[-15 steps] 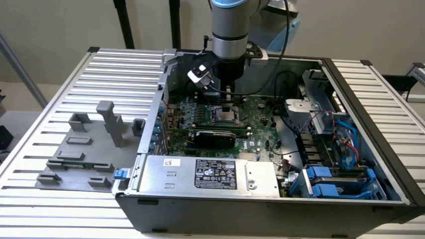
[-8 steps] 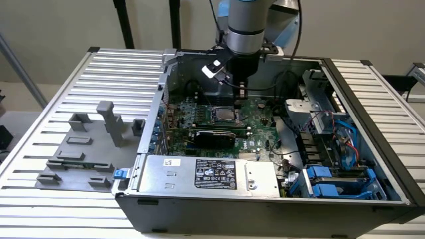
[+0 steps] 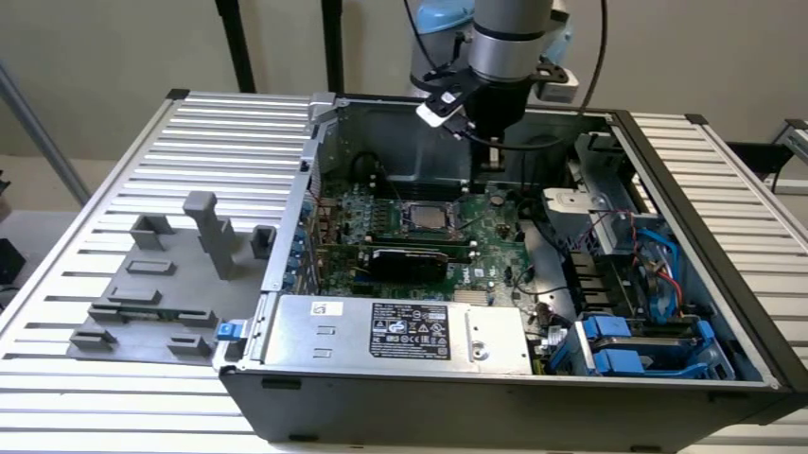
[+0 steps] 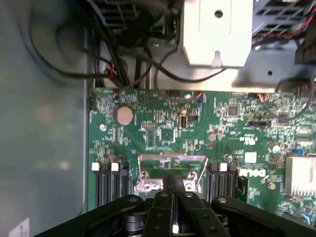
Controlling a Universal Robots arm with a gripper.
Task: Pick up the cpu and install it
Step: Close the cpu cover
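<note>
In the exterior view, the green motherboard (image 3: 486, 236) lies in the open computer case (image 3: 505, 397). Its dark socket with a metal frame (image 3: 423, 216) holds a pale grey square that looks like the cpu (image 3: 426, 216) lying flat inside. My gripper (image 3: 490, 168) hangs above the rear of the board, apart from the socket, toward the exterior view's right of it. In the wrist view its black fingers (image 4: 163, 207) are pressed together with nothing between them. The socket's metal frame (image 4: 173, 165) lies just past the tips of the gripper (image 4: 174, 190), partly hidden by them.
A big silver box with a black label (image 3: 397, 333) fills the case front. Blue drive caddies (image 3: 631, 345) and cables crowd the exterior view's right. A black card (image 3: 411, 257) stands by the socket. A grey fixture (image 3: 151, 284) sits on the slatted table.
</note>
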